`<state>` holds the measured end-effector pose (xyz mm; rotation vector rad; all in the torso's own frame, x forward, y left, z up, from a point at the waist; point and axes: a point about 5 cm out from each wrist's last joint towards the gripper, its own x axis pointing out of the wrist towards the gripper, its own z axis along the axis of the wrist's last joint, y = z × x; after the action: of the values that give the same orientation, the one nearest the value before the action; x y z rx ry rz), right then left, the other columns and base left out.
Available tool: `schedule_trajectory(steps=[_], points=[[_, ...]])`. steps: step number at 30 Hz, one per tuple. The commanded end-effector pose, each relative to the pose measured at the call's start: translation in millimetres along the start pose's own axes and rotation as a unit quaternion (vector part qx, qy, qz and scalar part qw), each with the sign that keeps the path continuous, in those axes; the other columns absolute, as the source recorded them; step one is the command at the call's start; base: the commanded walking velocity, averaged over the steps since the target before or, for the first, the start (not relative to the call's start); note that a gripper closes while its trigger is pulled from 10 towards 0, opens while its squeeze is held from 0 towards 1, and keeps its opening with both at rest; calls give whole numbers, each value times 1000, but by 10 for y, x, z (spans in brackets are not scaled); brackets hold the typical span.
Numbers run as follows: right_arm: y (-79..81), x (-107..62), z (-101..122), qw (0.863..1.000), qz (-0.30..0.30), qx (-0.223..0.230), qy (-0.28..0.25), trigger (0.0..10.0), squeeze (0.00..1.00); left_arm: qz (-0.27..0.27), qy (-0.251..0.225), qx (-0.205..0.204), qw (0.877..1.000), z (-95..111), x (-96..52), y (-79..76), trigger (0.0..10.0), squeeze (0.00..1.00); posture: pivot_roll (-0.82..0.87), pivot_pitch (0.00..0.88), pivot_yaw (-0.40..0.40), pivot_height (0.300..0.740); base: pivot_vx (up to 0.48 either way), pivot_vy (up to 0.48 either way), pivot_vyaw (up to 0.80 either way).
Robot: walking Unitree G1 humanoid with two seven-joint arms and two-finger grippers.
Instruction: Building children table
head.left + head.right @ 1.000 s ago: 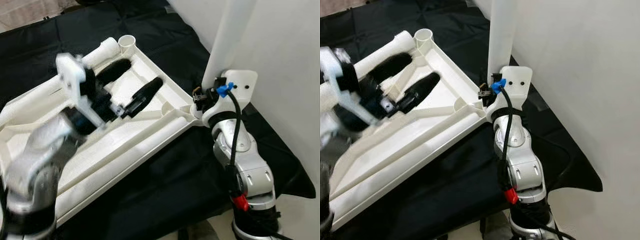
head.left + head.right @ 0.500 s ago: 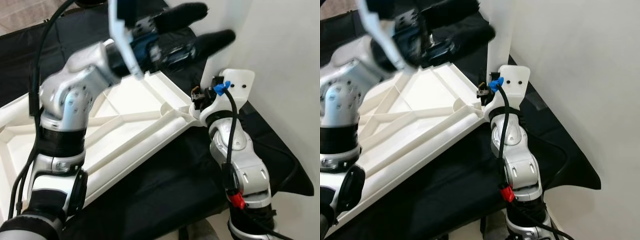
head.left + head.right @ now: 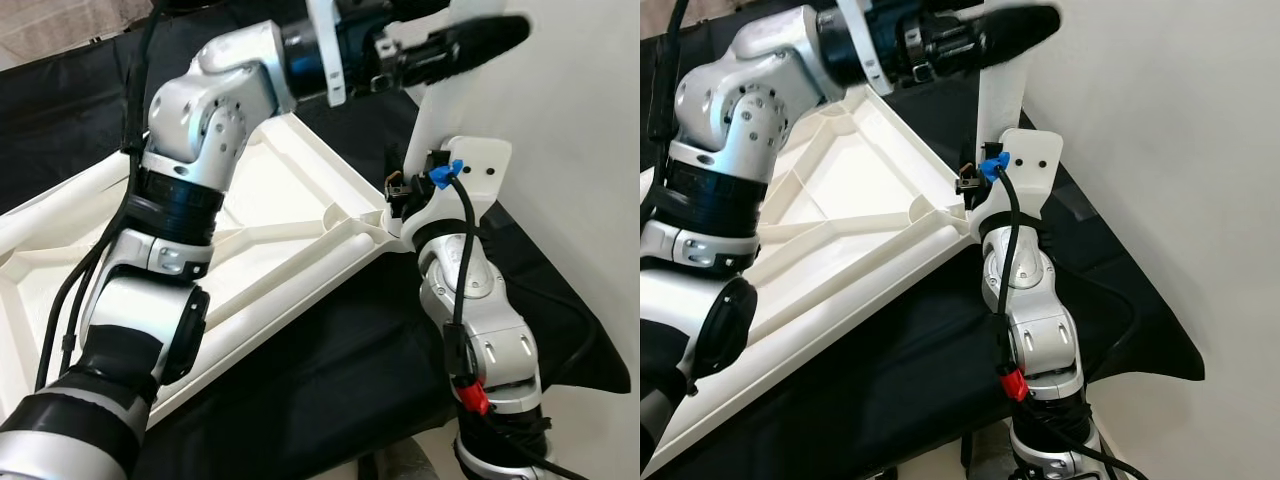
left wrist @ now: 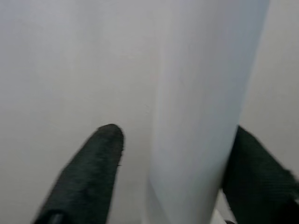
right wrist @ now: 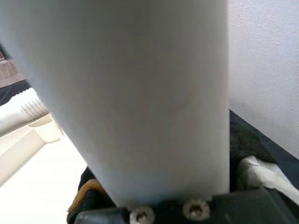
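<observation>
The white table leg (image 3: 1002, 95) stands upright at the near corner of the upturned white tabletop (image 3: 290, 215), which lies on a black cloth (image 3: 330, 380). The right end effector (image 3: 400, 195) clamps the leg's base. The left end effector (image 4: 173, 182) spreads wide around the leg higher up.
</observation>
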<state>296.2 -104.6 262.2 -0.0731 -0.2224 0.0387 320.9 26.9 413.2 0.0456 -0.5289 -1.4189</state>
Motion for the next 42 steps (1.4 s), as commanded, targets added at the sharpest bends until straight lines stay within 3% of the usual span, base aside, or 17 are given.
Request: schedule_trajectory(steps=[1, 17, 18, 21, 22, 24, 25, 27, 32, 35, 37, 38, 39, 40, 42], points=[[82, -13, -165, 999, 17, 5, 44, 10000, 0, -20, 6, 6, 1000, 5, 57, -27, 0, 0, 7, 261, 45, 740, 0, 0, 0], [98, 7, -92, 999, 38, 19, 29, 10000, 0, -34, 19, 23, 999, 9, 84, 8, 0, 0, 1, 275, 52, 740, 0, 0, 0], [92, 15, -63, 998, 49, 27, 18, 10000, 984, -32, 20, 25, 999, 11, 82, 19, 0, 0, 4, 277, 53, 740, 0, 0, 0], [81, 25, -36, 998, 58, 34, 7, 10000, 984, -34, 22, 28, 999, 8, 83, 38, 0, 0, 5, 277, 53, 740, 0, 0, 0], [12, 53, 12, 996, 86, 34, -9, 10000, 1000, -39, 23, 28, 999, 8, 85, 37, 0, 0, 1, 283, 60, 740, 0, 0, 0], [12, 53, 12, 996, 86, 34, -9, 10000, 1000, -39, 23, 28, 999, 8, 85, 37, 0, 0, 1, 283, 60, 740, 0, 0, 0], [-147, 100, 125, 990, 136, 26, -38, 10000, 1000, -49, 24, 28, 998, -4, 94, 18, 0, 0, -3, 285, 62, 740, 0, 0, 0], [-214, 120, 201, 984, 170, 25, -53, 10000, 1000, -55, 25, 28, 998, -15, 103, 4, 0, 0, -3, 287, 65, 740, 0, 0, 0], [-282, 152, 288, 973, 219, 4, -68, 10000, 1000, -60, 25, 27, 998, -29, 119, -7, 0, 0, -2, 290, 67, 740, 0, 0, 0], [-362, 161, 350, 951, 298, -42, -70, 10000, 980, -68, 27, 26, 997, -40, 131, -20, 0, 0, 9, 288, 69, 740, 0, 0, 0], [-376, 158, 358, 947, 311, -47, -70, 10000, 980, -70, 27, 26, 997, -41, 133, -20, 0, 0, 9, 288, 69, 740, 0, 0, 0], [-395, 160, 371, 943, 319, -56, -72, 10000, 749, -71, 28, 26, 997, -42, 135, -21, 0, 0, 9, 288, 69, 740, 0, 0, 0], [-395, 160, 371, 943, 319, -56, -72, 10000, 749, -71, 28, 26, 997, -42, 135, -21, 0, 0, 9, 288, 69, 740, 0, 0, 0], [-409, 146, 403, 925, 368, -69, -73, 10000, 0, -77, 30, 25, 996, -50, 147, -36, 0, 0, 17, 278, 74, 740, 0, 0, 0], [-463, 125, 448, 884, 452, -92, -75, 10000, 0, -86, 32, 26, 995, -56, 170, -56, 0, 0, 27, 279, 75, 740, 0, 0, 0]])
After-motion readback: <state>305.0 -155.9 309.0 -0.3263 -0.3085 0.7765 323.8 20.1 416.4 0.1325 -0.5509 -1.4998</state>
